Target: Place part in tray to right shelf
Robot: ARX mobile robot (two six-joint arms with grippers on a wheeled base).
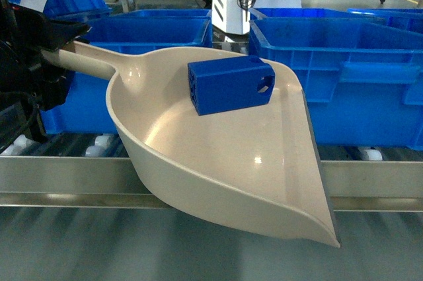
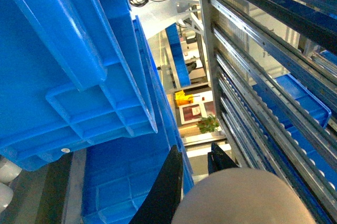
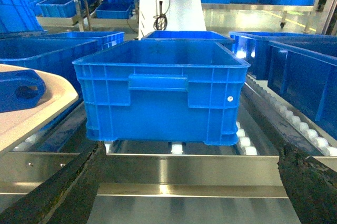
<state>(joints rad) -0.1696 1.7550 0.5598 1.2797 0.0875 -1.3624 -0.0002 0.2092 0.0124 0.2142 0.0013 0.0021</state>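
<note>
The blue part (image 1: 230, 84) sits inside the tray (image 1: 218, 162), up near the back wall where the handle starts. The left gripper (image 2: 195, 174) pinches the tray's handle, and I can see its two dark fingers (image 2: 167, 187) pressed on either side of the cream handle. The tray hangs in the air over the shiny front rail of the shelf (image 1: 370, 185), and its flat lip sticks out past the rail toward me. The part is loose. Nothing holds it. The tray is smooth and glossy, so I think the part could slide if the tray tips forward, and then it would slip off the lip and fall down in front of the shelf. A quick jerk could do the same thing. The handle is long and the scoop is big, so it might also twist in the grip and spill. Big blue crates (image 3: 160, 92) stand on the rollers (image 3: 245, 142) just behind the tray, and the tray could bump one on the way in. The right gripper (image 3: 189, 192) is spread wide and holds nothing. Its two dark fingers sit low in front of the rail, well apart from the tray.
</note>
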